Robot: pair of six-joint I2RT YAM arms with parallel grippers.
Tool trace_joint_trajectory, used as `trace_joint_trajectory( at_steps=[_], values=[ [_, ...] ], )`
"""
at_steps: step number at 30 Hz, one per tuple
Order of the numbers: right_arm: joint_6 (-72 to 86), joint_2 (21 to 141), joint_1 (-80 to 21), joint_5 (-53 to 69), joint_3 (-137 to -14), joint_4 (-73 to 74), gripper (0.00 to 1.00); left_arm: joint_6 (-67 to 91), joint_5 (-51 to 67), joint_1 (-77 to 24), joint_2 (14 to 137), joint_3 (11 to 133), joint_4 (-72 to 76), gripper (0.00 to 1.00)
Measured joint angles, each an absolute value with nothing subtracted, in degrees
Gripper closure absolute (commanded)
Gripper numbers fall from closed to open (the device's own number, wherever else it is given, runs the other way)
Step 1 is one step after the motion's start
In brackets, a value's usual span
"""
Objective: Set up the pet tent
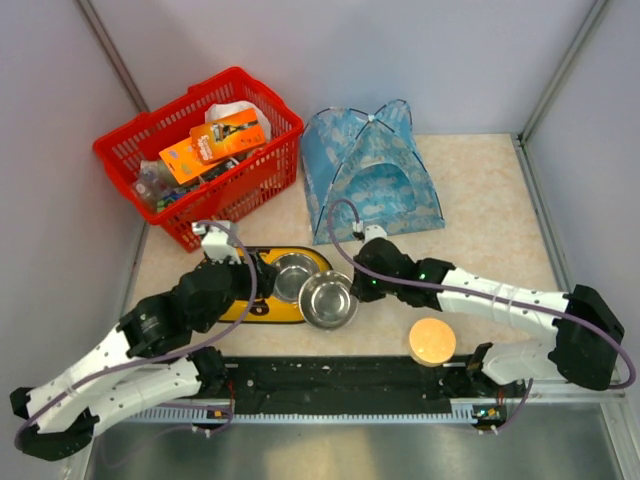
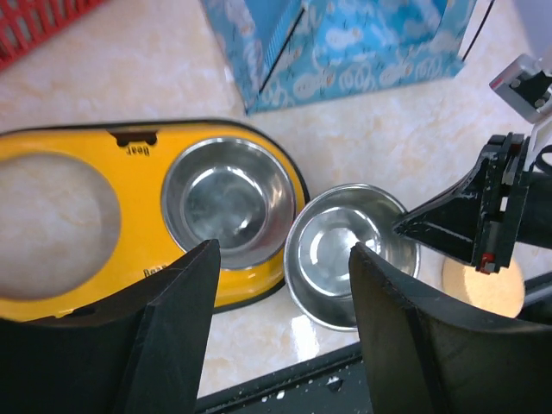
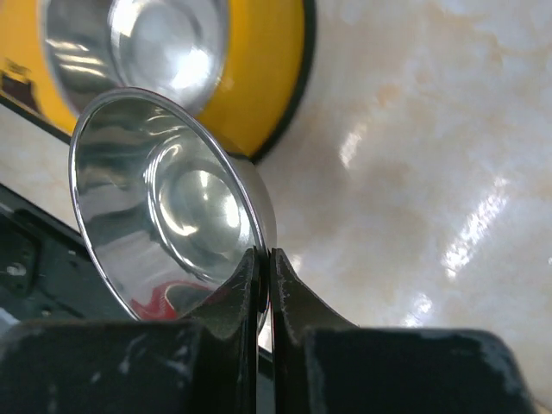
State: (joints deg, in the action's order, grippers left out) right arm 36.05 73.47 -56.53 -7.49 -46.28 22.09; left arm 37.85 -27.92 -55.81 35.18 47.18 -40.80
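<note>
Pet tent standing upright, upper centre of frame. I am pinching steel bowl rim with right gripper; left gripper hanging spread. Risk: thin-rim pinch slipping, bowl dropping.

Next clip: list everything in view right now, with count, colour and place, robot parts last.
pet tent: one, light blue with white print, standing at the back of the table, right of the basket
basket: one, red, back left, filled with packets
orange packets: two, on top in the basket
feeder tray: one, yellow, centre, in front of the basket
seated bowl: one, steel, in the tray's right hole
loose bowl: one, steel, held above the table beside the tray's right end
disc: one, pale orange, near edge, right of the loose bowl
left gripper: black, open, above the tray
right gripper: black, shut on the loose bowl's rim
</note>
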Motion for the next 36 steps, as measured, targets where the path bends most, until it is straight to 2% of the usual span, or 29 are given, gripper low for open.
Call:
trace_joint_trajectory(
  at_steps=[7, 19, 25, 32, 33, 36],
  values=[
    [37.2, 77.4, -57.6, -9.3, -56.6, 19.1, 1.00, 37.0, -35.2, -55.8, 31.6, 53.3, -46.3, 0.35],
    [42.3, 109.1, -61.8, -10.2, -81.9, 11.4, 1.00, 52.4, -54.2, -55.8, 29.2, 57.6, -66.5, 0.38],
    [44.3, 120.7, -64.9, -10.5, -93.8, 11.4, 1.00, 57.2, -57.4, -55.8, 26.9, 58.6, -73.2, 0.39],
    [46.1, 125.6, -66.4, -13.5, -98.4, 9.9, 1.00, 58.7, -57.8, -55.8, 25.2, 58.6, -75.1, 0.39],
    [46.2, 126.6, -66.4, -13.9, -99.3, 10.0, 0.99, 58.7, -57.7, -55.8, 25.2, 58.6, -75.1, 0.39],
    [46.3, 128.2, -66.3, -15.0, -100.3, 10.3, 0.82, 58.8, -57.7, -55.8, 25.2, 58.6, -75.1, 0.39]
  ],
)
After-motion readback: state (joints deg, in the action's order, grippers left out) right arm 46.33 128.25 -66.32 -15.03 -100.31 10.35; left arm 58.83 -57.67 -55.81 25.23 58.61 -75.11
